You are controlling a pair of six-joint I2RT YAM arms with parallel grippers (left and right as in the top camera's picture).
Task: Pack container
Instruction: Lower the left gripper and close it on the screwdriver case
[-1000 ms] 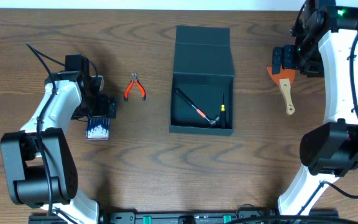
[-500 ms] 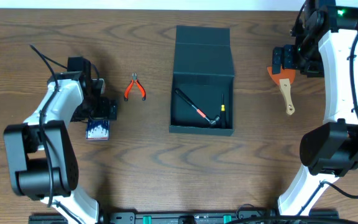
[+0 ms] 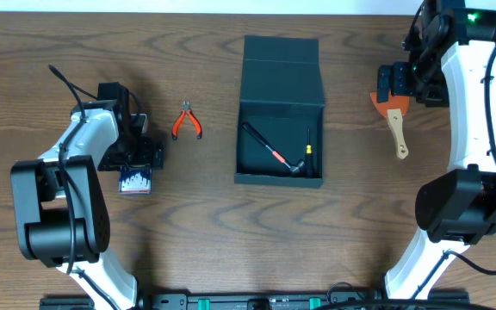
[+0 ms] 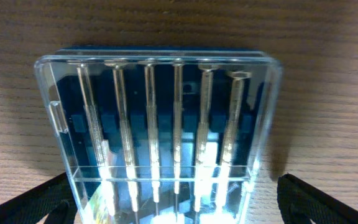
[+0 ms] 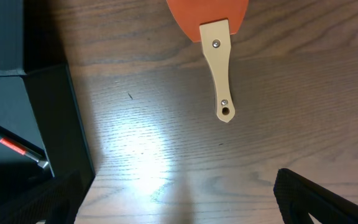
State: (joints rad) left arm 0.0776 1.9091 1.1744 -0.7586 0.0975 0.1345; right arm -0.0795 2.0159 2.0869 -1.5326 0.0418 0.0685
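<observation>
Left end effector (image 4: 179, 200) astride screwdriver case (image 4: 166, 118)

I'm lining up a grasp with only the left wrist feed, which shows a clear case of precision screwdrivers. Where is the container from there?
Observer: In the overhead view, the container sits mid-table with its lid open, to the right of the screwdriver case.
Operator: Anything between them?
Observer: Yes, red-handled pliers lie on the table roughly between them, a little nearer the far edge.
Operator: Is the container empty?
Observer: No, two slim tools already lie inside it, one with a red band.
</observation>
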